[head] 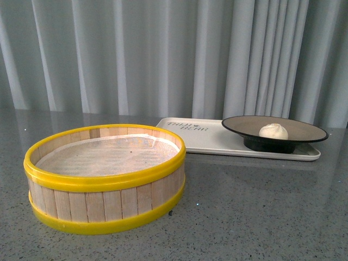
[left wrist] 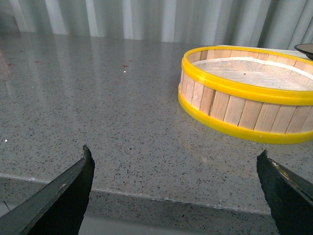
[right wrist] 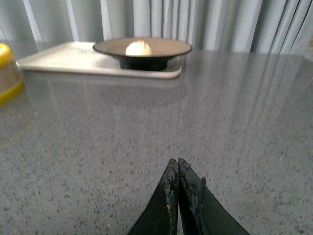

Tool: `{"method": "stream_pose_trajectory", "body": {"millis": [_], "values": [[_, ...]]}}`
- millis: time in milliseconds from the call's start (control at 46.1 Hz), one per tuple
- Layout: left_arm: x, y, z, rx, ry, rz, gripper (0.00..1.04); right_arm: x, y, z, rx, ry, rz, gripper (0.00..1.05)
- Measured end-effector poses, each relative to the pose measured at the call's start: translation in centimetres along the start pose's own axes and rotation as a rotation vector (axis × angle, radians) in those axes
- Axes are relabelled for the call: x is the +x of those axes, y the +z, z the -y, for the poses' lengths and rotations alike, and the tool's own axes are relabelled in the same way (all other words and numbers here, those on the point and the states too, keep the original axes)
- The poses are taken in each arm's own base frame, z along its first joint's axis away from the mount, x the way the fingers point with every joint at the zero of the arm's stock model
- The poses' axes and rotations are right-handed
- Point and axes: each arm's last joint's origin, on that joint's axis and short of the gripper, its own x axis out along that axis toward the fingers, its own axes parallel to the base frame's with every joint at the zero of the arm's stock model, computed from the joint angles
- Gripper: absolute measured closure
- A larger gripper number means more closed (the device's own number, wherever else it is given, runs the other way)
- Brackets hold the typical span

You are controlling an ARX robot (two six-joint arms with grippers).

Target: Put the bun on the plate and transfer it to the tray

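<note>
The pale bun (head: 273,131) rests inside the black-rimmed, tan plate (head: 304,129), and the plate stands on the right end of the cream tray (head: 196,138) at the back right of the table. In the right wrist view the bun (right wrist: 138,48), plate (right wrist: 168,46) and tray (right wrist: 63,58) lie far ahead of my right gripper (right wrist: 177,162), which is shut on nothing, low over bare table. My left gripper (left wrist: 173,156) is open and empty near the table's front edge, well short of the steamer basket. Neither arm shows in the front view.
A yellow-rimmed wooden steamer basket (head: 106,176) with a paper liner stands front left; it also shows in the left wrist view (left wrist: 249,93), and its edge (right wrist: 7,73) shows in the right wrist view. Grey curtains hang behind the speckled grey table (head: 261,212).
</note>
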Motion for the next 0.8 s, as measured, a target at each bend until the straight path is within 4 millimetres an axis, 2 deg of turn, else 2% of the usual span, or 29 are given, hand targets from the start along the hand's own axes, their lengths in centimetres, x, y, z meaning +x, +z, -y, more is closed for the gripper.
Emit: {"method": "stream_pose_trajectory", "body": {"millis": [238,498,780,802], "values": [[0.01,-0.01,0.0,0.0,0.0,-0.001,0.07,-0.15,0.14,0.0,0.0,0.0,0.019,1.03],[0.0,0.0,0.0,0.0,0.0,0.0,0.07,-0.15,0.12,0.0,0.0,0.0,0.018,0.64],[0.0,0.0,0.0,0.0,0.0,0.0,0.07,-0.15,0.13,0.0,0.0,0.0,0.018,0.07],[0.0,0.0,0.0,0.0,0.0,0.0,0.07,-0.15,0.13,0.0,0.001,0.0,0.018,0.07]]}}
